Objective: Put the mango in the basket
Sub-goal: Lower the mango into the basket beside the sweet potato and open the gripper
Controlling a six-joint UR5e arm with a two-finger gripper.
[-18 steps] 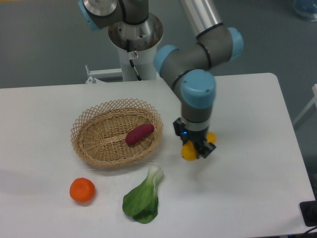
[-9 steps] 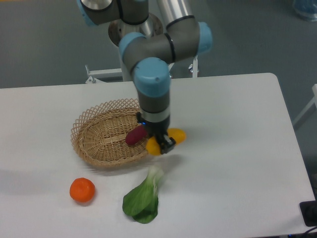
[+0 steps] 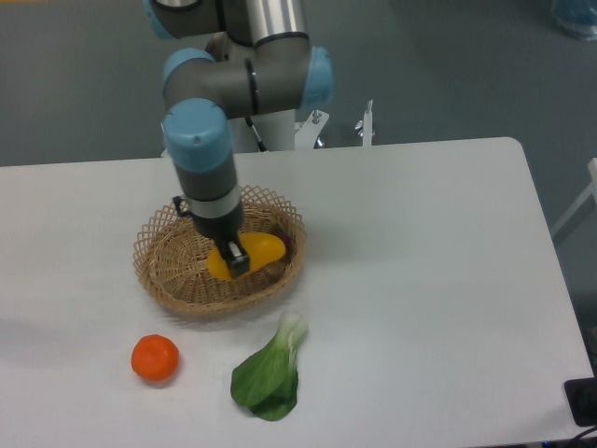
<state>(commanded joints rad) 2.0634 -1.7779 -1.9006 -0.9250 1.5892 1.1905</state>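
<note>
The yellow-orange mango (image 3: 254, 252) is held in my gripper (image 3: 230, 257), which is shut on it over the inside of the light tan wicker basket (image 3: 168, 245). The mango is over the basket's middle; I cannot tell if it touches the bottom. The reddish-purple tuber (image 3: 288, 246) is mostly hidden behind the mango at the basket's right side.
A round orange tangerine (image 3: 154, 357) lies on the white table in front of the basket at the left. A green leafy bok choy (image 3: 270, 371) lies in front of the basket. The robot base stands behind the table.
The gripper has carried the mango leftward from the table right of the basket, across the rim, to over the basket's middle. The tuber is now mostly covered.
</note>
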